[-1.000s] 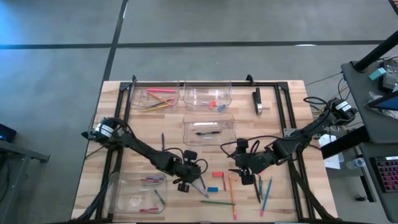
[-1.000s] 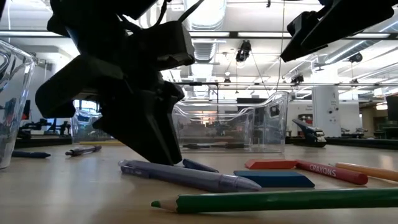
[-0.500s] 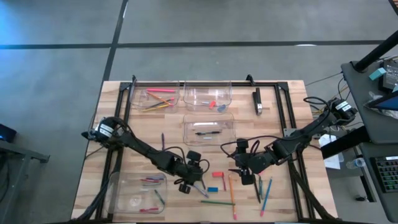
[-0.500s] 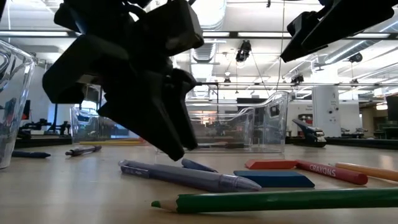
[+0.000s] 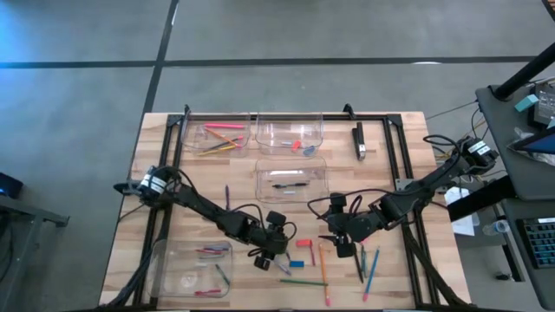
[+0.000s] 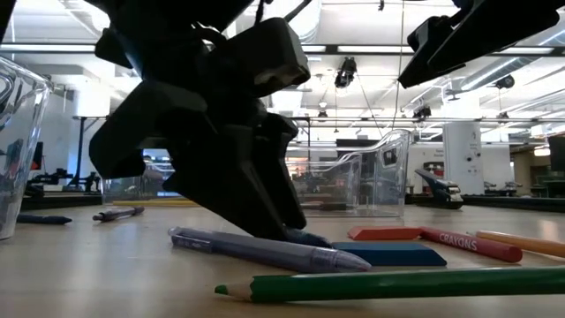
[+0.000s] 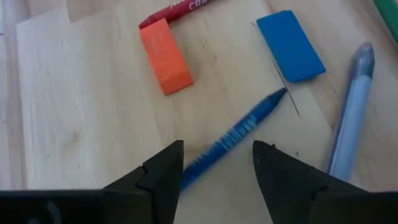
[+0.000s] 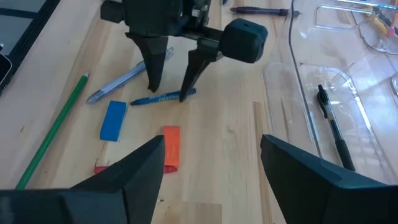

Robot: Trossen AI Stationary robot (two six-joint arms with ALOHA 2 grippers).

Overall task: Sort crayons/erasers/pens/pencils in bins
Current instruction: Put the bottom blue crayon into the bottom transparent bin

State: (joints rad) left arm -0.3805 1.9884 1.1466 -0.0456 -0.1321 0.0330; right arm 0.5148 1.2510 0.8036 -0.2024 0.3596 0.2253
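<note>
My left gripper [image 5: 270, 253] [image 7: 217, 152] is open and low over the table, its fingers pointing down astride a short blue crayon [image 7: 239, 135] [image 8: 163, 97] that lies flat on the wood. Close by lie an orange-red eraser [image 7: 165, 56], a blue eraser [image 7: 290, 45], a red crayon [image 7: 180, 9] and a pale purple pen [image 7: 351, 118] [image 6: 265, 249]. My right gripper [image 5: 344, 247] [image 8: 212, 142] waits open above the table, right of them. Four clear bins show: pencils [image 5: 217, 137], erasers [image 5: 290, 134], a pen [image 5: 290, 178], crayons [image 5: 195, 269]. My left gripper comes at the blue crayon from above, one finger [image 8: 186, 74] on each side of its blunt half [image 7: 205, 158]. Whether a fingertip touches it, I cannot tell. The crayon lies flat on the table.
A long green pencil [image 6: 397, 284] [image 5: 303, 282] lies nearest the table's near edge, with an orange pencil [image 5: 323, 264] and more sticks [image 5: 368, 264] right of it. A black oblong block [image 5: 359, 141] sits at the far right. A purple pen [image 5: 227, 198] lies left of the pen bin.
My left gripper has lifted slightly off the table, moved toward the table's right edge and come down again, its open fingers now astride the blue crayon. That crayon has shifted a little to the right; the other sticks and the erasers have stayed where they were.
</note>
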